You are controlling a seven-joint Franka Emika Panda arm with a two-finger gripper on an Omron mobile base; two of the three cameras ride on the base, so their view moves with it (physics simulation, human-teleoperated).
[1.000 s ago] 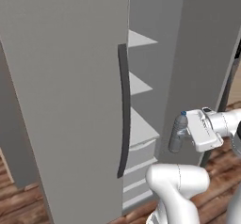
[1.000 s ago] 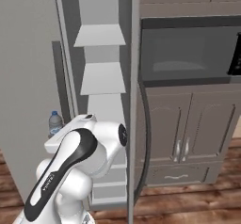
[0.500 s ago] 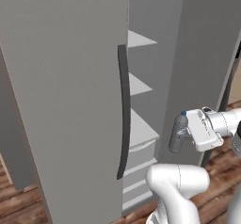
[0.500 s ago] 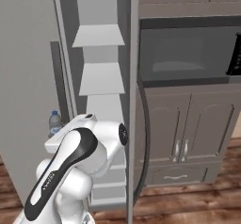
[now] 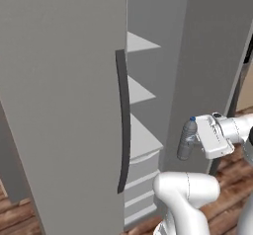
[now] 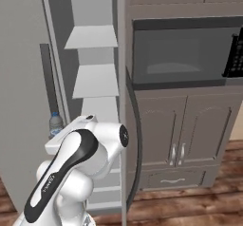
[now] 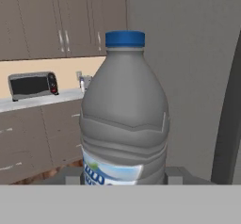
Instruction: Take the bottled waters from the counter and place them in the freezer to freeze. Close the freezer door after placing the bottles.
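My gripper (image 5: pixel 190 141) is shut on a grey see-through bottled water (image 5: pixel 187 139) with a blue cap, holding it upright. The bottle (image 7: pixel 124 115) looms large in the hand view, with the fingers (image 7: pixel 173 176) pressed to its lower sides. The freezer (image 5: pixel 141 93) stands open, its pale shelves (image 6: pixel 92 80) showing. The freezer door (image 5: pixel 212 56) is swung out to the right of the shelves, edge-on (image 6: pixel 122 101) in the right base view. The bottle (image 6: pixel 56 124) hangs in front of the opening, about level with a lower shelf. The counter (image 7: pixel 28 103) lies far behind.
The other grey door (image 5: pixel 59 105) with its long dark handle (image 5: pixel 122 120) stays shut on the left. A black-glass oven (image 6: pixel 180 54) and brown cabinets (image 6: pixel 180 139) stand to the right. A toaster (image 7: pixel 33 84) sits on the counter. The floor is wood.
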